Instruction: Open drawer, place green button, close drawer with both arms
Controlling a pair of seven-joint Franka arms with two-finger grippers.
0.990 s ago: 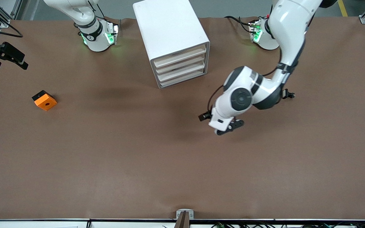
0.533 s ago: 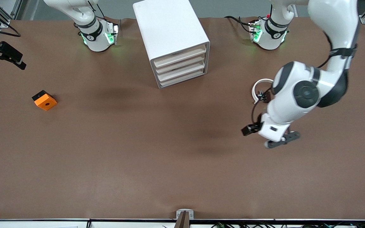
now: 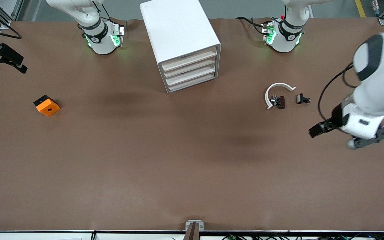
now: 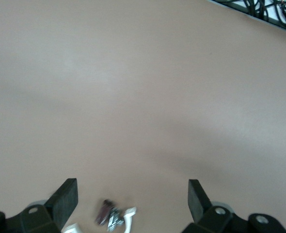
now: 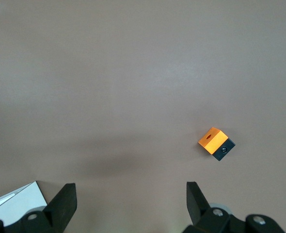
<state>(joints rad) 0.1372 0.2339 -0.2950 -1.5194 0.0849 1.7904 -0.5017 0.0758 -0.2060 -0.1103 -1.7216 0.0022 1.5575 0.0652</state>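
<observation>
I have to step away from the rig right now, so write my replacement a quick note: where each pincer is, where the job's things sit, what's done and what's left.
Left pincer: open, empty, in the air over bare table at the left arm's end.
Right pincer: open, empty, up at the right arm's end; this arm waits.
Cabinet: between the two arm bases, all drawers shut.
No green-capped button can be made out; small dark parts and a white curved piece lie toward the left arm's end. Orange block lies toward the right arm's end.
Done: nothing.
Left: open a drawer, put the button in, close it.
</observation>
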